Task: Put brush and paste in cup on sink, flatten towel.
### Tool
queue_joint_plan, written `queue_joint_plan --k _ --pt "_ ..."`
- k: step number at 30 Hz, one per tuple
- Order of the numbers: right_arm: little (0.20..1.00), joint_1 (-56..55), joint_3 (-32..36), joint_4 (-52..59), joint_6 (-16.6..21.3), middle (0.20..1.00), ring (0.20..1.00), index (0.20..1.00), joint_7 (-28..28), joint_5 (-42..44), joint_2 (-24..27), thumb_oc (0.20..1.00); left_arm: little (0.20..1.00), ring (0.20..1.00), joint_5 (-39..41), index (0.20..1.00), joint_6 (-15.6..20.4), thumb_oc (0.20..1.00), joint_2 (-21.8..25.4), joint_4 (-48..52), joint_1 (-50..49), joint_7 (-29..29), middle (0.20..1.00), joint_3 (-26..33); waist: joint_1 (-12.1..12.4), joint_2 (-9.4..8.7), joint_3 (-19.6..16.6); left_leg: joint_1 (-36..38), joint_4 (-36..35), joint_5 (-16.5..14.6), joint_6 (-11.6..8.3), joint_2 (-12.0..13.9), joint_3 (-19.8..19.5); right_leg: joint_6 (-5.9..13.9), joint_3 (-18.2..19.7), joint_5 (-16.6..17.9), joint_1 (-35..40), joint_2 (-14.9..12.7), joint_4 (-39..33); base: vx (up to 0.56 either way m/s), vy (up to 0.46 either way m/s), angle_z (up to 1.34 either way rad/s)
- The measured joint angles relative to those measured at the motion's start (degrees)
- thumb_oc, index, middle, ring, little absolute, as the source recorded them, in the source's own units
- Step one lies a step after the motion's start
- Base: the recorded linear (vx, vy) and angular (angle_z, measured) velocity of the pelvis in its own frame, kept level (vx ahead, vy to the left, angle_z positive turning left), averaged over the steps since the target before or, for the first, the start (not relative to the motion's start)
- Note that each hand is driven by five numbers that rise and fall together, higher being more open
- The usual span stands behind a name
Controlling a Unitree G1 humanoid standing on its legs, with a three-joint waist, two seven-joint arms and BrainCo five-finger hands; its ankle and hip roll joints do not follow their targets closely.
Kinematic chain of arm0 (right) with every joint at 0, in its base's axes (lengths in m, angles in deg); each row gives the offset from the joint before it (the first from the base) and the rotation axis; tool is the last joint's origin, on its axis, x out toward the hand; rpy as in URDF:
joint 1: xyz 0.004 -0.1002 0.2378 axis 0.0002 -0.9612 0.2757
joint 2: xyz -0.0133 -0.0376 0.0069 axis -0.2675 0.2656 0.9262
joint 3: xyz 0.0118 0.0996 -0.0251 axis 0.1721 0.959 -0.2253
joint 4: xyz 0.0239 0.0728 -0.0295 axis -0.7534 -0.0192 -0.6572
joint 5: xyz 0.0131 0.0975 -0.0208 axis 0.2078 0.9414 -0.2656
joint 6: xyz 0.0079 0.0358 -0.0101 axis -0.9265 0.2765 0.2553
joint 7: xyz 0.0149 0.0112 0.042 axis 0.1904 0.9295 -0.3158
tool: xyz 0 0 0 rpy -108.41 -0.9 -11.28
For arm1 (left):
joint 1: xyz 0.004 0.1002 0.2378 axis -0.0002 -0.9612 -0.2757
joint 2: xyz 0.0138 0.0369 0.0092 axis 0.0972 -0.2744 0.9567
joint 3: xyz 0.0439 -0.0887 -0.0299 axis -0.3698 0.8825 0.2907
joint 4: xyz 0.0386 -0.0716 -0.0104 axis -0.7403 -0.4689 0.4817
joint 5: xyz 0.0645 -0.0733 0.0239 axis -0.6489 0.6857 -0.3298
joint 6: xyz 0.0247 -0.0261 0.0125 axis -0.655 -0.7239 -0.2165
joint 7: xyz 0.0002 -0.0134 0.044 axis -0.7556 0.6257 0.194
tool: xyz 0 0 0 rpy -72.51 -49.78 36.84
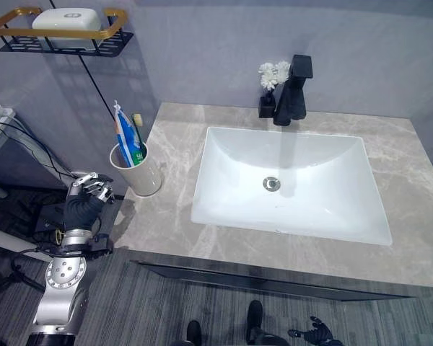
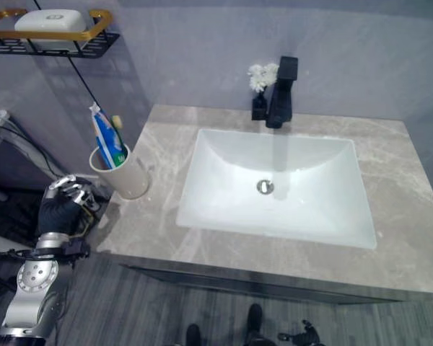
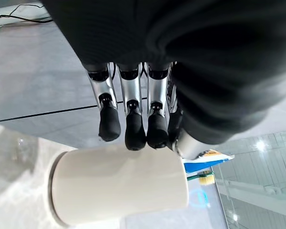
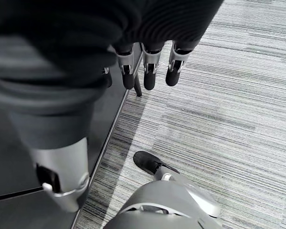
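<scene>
1. Right wrist view, nearest item: right hand (image 4: 150, 71), hanging low over grey striped floor (image 4: 229, 119) beside the dark front of the vanity (image 4: 47, 176); fingers are spread open and hold nothing. Open floor lies to one side of it. In the left eye view it sits at the bottom edge, below the counter's front edge.

2. Left hand (image 1: 86, 198), off the counter's left edge, just beside the cup; fingers loosely bent, nothing in them. Left wrist view: dark fingertips (image 3: 135, 136) hover at the cup's wall; contact cannot be judged.

3. Cup (image 1: 137, 171), cream, upright about midway along the counter's left edge. Holds the blue-and-white paste (image 1: 124, 137) and the brush (image 1: 138, 124), green handle, head up, both leaning inside. The left wrist view adds the cup's smooth side from close by and the paste's tip past its rim.

4. Counter (image 1: 390, 259), grey marble; bare strips run along the front and the right side.

5. Sink (image 1: 289, 184), white, rectangular, set in the counter, drain in the middle, basin open.

6. Black faucet (image 1: 292, 90) at the back edge, with a small dark vase of white flowers (image 1: 273, 76) just beside it.

7. Wall shelf (image 1: 61, 36), black with a gold rail, farthest left, carrying a white soap dish (image 1: 66, 20).
</scene>
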Motion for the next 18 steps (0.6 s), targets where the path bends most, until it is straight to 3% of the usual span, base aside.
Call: queue_joint_plan --k 18 --pt "1.0 -0.15 -0.28 -0.53 -0.1 1.0 1.0 1.0 0.03 0.03 0.11 1.0 0.2 0.2 0.13 0.2 -0.16 0.2 0.01 -0.32 -1.69 -1.88 0.2 -1.88 -0.29 1.06 -1.08 -1.43 0.0 0.04 0.01 -0.19 1.57 -0.11 1.5 0.66 -2.25 0.08 0.0 0.0 -0.003 -0.04"
